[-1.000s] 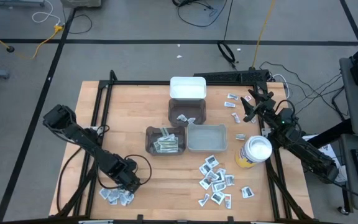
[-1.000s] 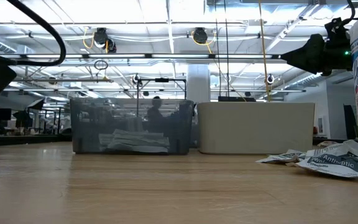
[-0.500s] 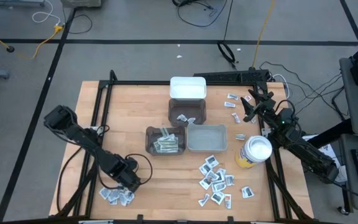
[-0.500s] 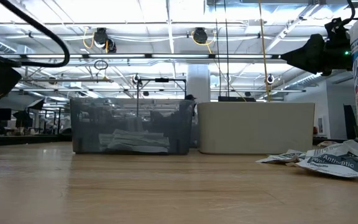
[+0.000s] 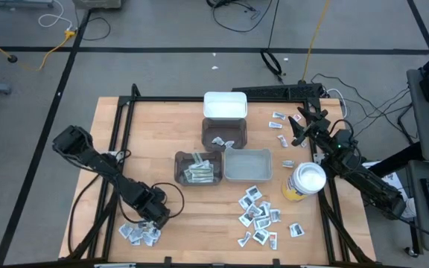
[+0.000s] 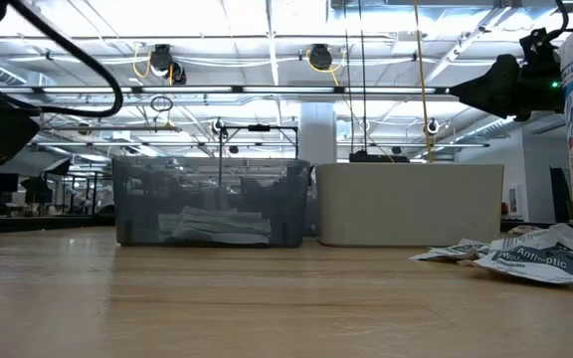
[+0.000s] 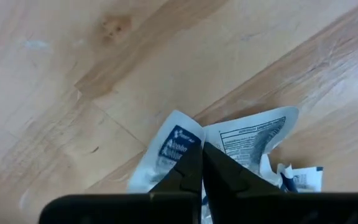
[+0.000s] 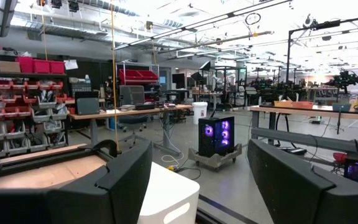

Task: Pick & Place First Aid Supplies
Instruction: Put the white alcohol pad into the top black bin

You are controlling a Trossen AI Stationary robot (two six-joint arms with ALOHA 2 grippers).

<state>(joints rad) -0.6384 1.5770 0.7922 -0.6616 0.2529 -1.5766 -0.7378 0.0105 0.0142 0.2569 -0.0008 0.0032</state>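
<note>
A small pile of first aid supplies (image 5: 138, 234), white packets with dark print, lies on the wood at the table's near left. My left gripper (image 5: 157, 218) points steeply down into the pile's far edge. In the left wrist view its fingers (image 7: 202, 151) are shut, their tips where a blue-printed packet (image 7: 174, 149) meets a white packet with black print (image 7: 253, 134). My right gripper (image 5: 298, 128) waits raised at the table's far right, its fingers wide open (image 8: 197, 158) and holding nothing. My left gripper comes from above, slanting down, its shut fingertips on the packets at the pile's edge (image 7: 199, 140). A packet edge appears pinched between the tips, but the fingers hide the place of contact. The packets lie overlapping on the table, some bent and curled up.
Several small bins stand mid-table: a white one (image 5: 225, 105), a dark one (image 5: 223, 134), a dark one with strip wrappers (image 5: 197, 167) and a clear one (image 5: 247, 165). A yellow canister (image 5: 304, 183) stands at the right, with more packets (image 5: 258, 214) near it and by the far right (image 5: 278, 121).
</note>
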